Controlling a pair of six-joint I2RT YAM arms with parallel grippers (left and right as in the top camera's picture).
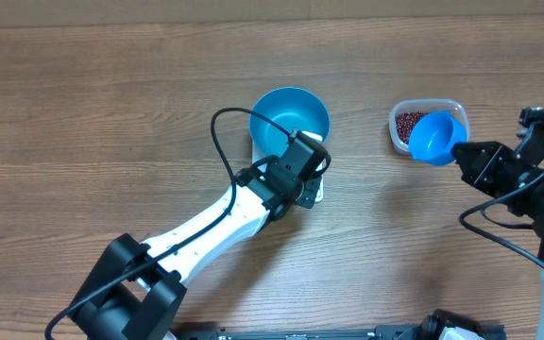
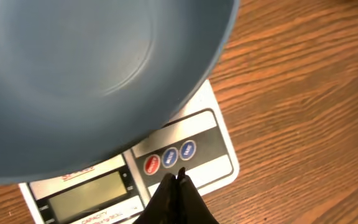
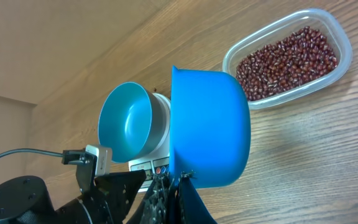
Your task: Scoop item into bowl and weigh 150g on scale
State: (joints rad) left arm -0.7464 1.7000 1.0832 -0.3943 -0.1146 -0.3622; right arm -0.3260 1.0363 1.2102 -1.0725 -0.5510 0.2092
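**Left arm.** The left arm (image 1: 215, 222) reaches across the table (image 1: 111, 113) to the front of the scale (image 2: 211, 168). The left gripper (image 2: 179, 177) has its jaws pressed together and holds nothing. Its tips sit at the row of round buttons (image 2: 169, 158) on the front panel, just beside the display (image 2: 92, 196). It is not clear whether the tips touch the panel.

**Bowl and scale.** The bowl (image 1: 286, 123) stands upright on the scale and overhangs its platform. Only thin strips of the scale show from above. The inside of the bowl shows bare blue plastic.

**Right arm.** The right gripper (image 3: 178, 183) has its jaws closed, pinching the scoop (image 3: 210, 124) at its near end. The grip point is hidden behind the scoop body. In the overhead view the scoop is open side up, with a plain blue inside. It overlaps the near right part of the tub (image 1: 450, 107).

**Beans.** The beans (image 3: 288, 59) lie in the tub, covering its floor. The tub rests on the table to the right of the bowl and apart from it.
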